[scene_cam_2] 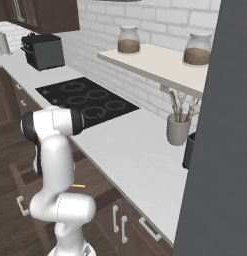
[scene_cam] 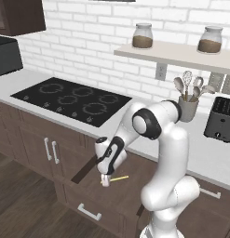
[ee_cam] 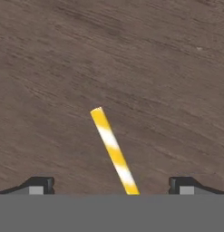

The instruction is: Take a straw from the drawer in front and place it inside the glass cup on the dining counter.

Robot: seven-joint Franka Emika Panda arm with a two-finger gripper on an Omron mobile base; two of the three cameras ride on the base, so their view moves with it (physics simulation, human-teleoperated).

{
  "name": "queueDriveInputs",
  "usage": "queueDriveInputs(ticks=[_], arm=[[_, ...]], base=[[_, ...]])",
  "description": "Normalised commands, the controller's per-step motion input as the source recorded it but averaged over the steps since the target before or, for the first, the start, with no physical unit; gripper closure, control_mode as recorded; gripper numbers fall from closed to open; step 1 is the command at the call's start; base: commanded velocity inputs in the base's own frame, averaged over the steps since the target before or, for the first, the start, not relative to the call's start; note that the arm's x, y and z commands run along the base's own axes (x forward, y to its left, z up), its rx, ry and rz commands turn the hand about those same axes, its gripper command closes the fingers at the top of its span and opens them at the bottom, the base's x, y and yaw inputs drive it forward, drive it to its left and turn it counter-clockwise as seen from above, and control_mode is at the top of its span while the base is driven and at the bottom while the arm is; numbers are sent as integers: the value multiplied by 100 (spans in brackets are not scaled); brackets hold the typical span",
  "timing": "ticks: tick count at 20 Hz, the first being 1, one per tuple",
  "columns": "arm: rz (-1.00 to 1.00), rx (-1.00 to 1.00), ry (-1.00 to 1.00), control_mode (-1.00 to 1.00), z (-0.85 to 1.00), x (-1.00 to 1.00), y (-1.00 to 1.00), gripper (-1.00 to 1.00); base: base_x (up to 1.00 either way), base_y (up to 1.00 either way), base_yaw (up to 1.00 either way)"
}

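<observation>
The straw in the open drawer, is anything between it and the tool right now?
Nothing visible. In the hand view the straw lies bare on the drawer floor, between the spread fingertips of the tool.

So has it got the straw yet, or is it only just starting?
Early days. Done: the drawer is pulled open and the arm has reached down into it. In hand: the open gripper hangs over the straw, which lies flat on the drawer floor between the two fingertips, not yet pinched. Left: close on the straw, lift it out, carry it to the glass cup on the dining counter and drop it in.
</observation>
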Motion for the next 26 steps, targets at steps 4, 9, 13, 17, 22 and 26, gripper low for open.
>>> queueDriveInputs(ticks=[4, 9, 13, 17, 22, 26], arm=[[1, -1, 2, -100, -21, 32, 0, -100], [2, -3, 0, -100, -29, 1, 0, -100], [2, -3, 0, -100, -26, 0, 0, -100], [3, -2, 0, -100, -35, -4, 0, -100], [3, -3, 0, -100, -38, -32, 0, 100], [2, 0, -3, -100, -35, -60, -10, 100]], base=[[0, 0, 0], [0, 0, 0], [0, 0, 0], [0, 0, 0], [0, 0, 0], [0, 0, 0]])
